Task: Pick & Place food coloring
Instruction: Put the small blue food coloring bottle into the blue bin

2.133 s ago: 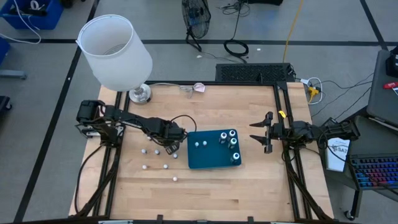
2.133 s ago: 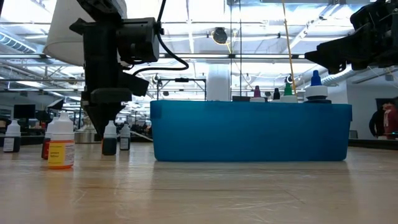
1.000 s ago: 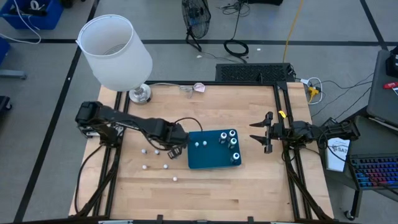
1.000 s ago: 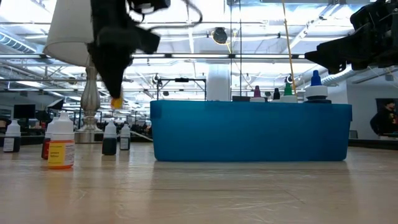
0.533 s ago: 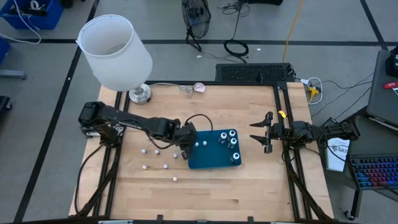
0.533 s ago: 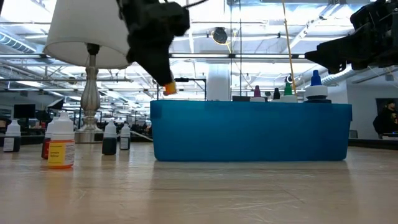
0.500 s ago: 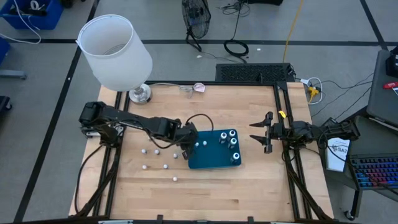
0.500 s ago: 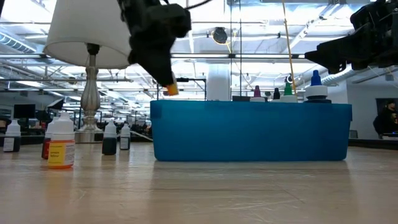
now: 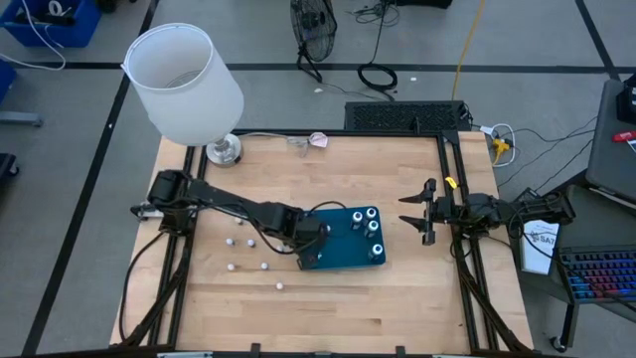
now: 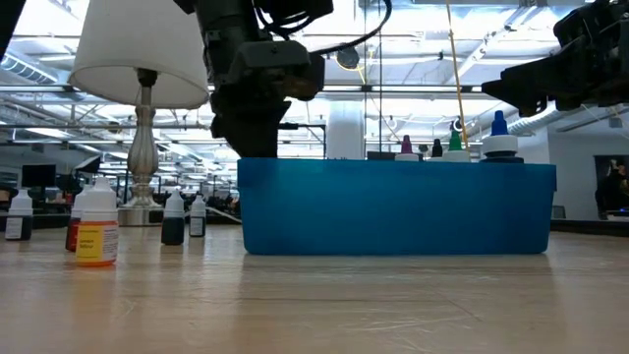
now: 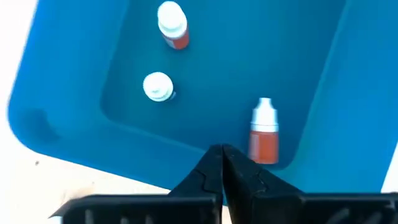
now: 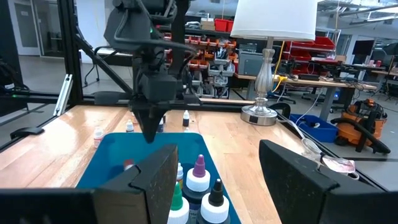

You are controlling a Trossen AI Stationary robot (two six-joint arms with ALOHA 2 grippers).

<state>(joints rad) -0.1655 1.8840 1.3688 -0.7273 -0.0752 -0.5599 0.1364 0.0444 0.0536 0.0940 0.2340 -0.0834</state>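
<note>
My left gripper [image 9: 310, 237] is down inside the left end of the blue tray [image 9: 343, 257], and its fingers [image 11: 221, 163] are shut together. In the low view the tray wall [image 10: 393, 211] hides its tips. An orange food coloring bottle [image 11: 263, 134] with a white cap lies on its side on the tray floor, just beside the fingertips. Two more bottles [image 11: 159, 87] stand upright in the tray nearby. Several capped bottles [image 9: 372, 231] stand at the tray's right end. My right gripper [image 9: 422, 211] is open and empty, right of the tray. My left gripper's shut fingertips stand beside the lying orange bottle's lower end [image 11: 263, 158]. I cannot tell whether they touch it. The bottle is not between the fingers.
Several small white-capped bottles [image 9: 248, 254] stand loose on the wood left of the tray; they also show in the low view [image 10: 95, 228]. A white-shaded lamp [image 9: 184, 85] stands at the far left corner. There is free wood along the near edge.
My left gripper has gone toward the table's right edge, from the loose bottles to the tray, with an orange bottle at its fingertips. It then went down inside the tray's left end. The orange bottle now lies on the tray floor.
</note>
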